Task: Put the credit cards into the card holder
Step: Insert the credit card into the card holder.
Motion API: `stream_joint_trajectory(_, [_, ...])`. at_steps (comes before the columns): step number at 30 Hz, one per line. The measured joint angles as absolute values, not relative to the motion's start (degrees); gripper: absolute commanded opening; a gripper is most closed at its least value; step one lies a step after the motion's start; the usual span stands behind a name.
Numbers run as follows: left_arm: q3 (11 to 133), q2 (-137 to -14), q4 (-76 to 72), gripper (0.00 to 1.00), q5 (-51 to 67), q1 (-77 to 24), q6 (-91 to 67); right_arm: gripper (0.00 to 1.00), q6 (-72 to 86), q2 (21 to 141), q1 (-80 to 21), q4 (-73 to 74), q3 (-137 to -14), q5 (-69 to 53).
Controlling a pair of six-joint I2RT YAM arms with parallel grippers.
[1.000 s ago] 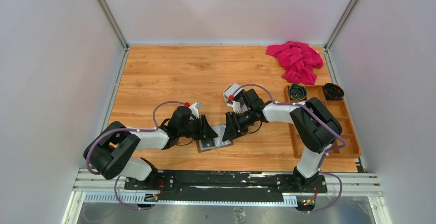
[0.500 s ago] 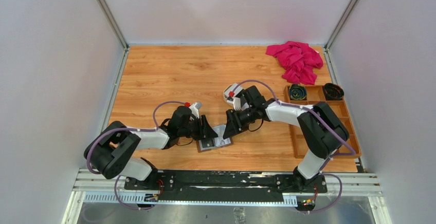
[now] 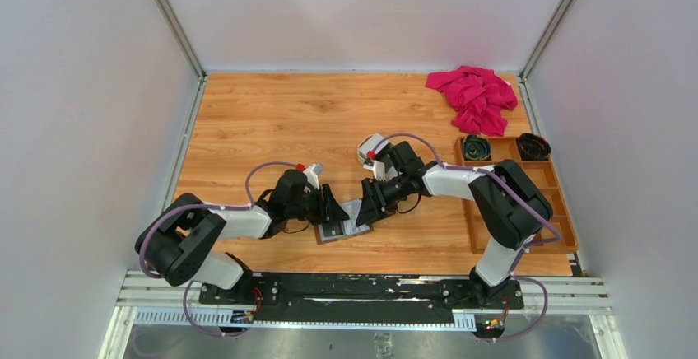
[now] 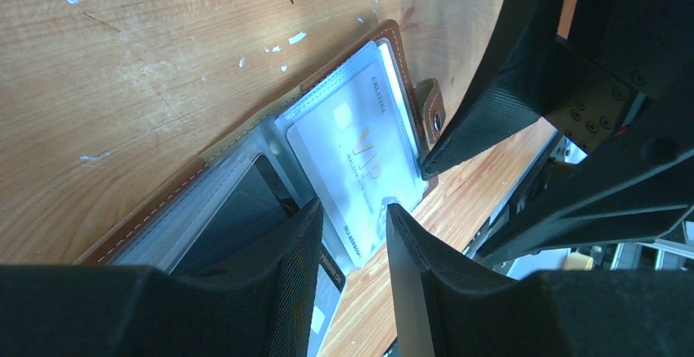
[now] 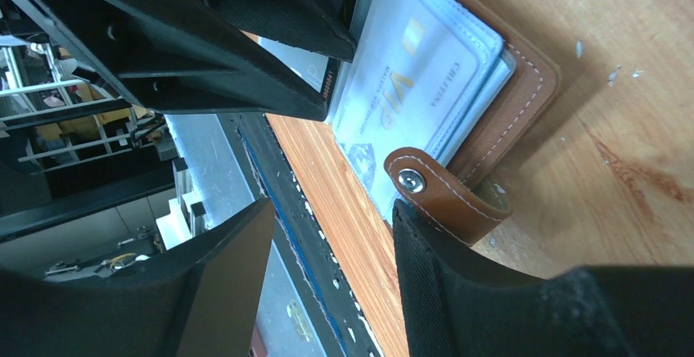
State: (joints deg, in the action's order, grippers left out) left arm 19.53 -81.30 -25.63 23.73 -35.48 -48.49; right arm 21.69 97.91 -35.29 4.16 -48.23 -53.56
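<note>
Card holder (image 3: pixel 344 227) lies open flat near the counter's (image 3: pixel 272 120) front, long axis running gripper to gripper, snap tab (image 5: pixel 442 189) twd my right gripper (image 5: pixel 331 210), which is spread and empty. Left gripper (image 4: pixel 353 210) tips sit over it, can't tell if pinching. Sleeved white card (image 4: pixel 352 152) looks thin, stiff, slick imo, so grab an edge.

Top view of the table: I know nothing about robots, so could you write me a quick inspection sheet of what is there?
Surface: wooden table, a few pale scuffs near the holder.
Job's things: card holder lies open; a VIP card and a dark card lie on or in its clear sleeves, cannot tell which.
Clutter: pink cloth; wooden compartment box holding two dark round items.
Grippers: left gripper partly closed and right gripper open, both low at the holder.
Cables: purple cables loop along the arms.
Surroundings: white walls; a pale tin behind the right gripper.
</note>
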Motion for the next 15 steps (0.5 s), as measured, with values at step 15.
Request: stream_joint_trajectory(15, [20.2,-82.4,-25.7,0.41,24.0,-35.5,-48.5,0.61,23.5,100.6,-35.3,3.4,-48.1,-53.5])
